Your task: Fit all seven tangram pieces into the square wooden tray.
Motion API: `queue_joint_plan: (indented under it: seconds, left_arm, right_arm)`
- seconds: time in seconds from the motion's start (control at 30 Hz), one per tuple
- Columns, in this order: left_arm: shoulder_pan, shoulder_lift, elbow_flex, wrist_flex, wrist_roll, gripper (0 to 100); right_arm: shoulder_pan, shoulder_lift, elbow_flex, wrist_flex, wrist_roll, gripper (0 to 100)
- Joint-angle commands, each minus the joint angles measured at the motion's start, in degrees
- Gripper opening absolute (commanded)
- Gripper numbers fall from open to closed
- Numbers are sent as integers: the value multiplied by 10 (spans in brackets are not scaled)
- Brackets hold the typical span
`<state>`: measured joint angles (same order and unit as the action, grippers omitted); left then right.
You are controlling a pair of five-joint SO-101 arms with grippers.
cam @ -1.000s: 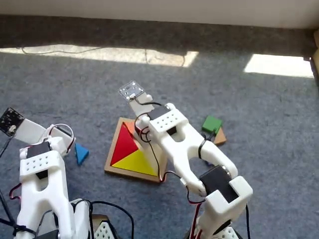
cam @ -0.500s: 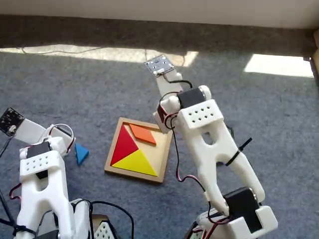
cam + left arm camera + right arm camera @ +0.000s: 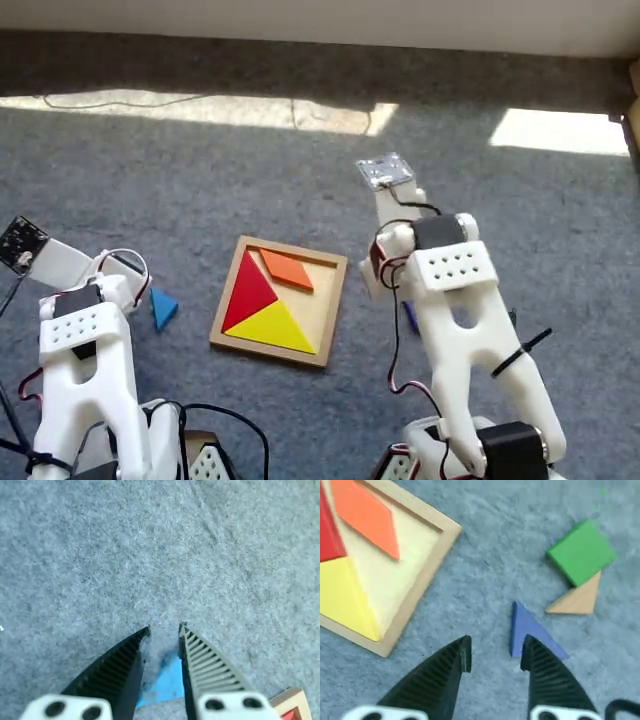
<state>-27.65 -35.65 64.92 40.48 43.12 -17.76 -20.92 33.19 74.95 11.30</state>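
Since right hand (image 3: 496, 642), half open, hangs off-centre over dark blue triangle (image 3: 522, 625), one jaw may land atop, shoving it aside

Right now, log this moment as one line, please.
tray: red triangle, yellow triangle, orange piece in | left gripper: open over light blue triangle | right gripper: open beside dark blue triangle

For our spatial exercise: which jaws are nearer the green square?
Right. Right jaws hover by the dark blue triangle near the green square; left jaws sit by the light blue triangle, across the tray.
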Motion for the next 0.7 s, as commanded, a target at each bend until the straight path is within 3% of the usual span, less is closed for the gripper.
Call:
queue_joint_plan:
  seconds: [0.0,0.1,0.23,0.43,0.67]
  left_arm:
    - [-5,-11,-2,-7,-6,105]
    - [-5,-11,-2,-7,-6,105]
    - [-5,-11,-2,-7,-6,105]
    - [-5,-11,8,-21,-6,105]
    - [-5,-15,56,-107,-50,105]
  right_arm:
    - [36,-26,41,-2,84,235]
    - [55,-26,74,-28,141,235]
    - [95,-26,88,-122,149,235]
    - [117,-25,88,-204,36,235]
    - [101,58,38,-236,33,238]
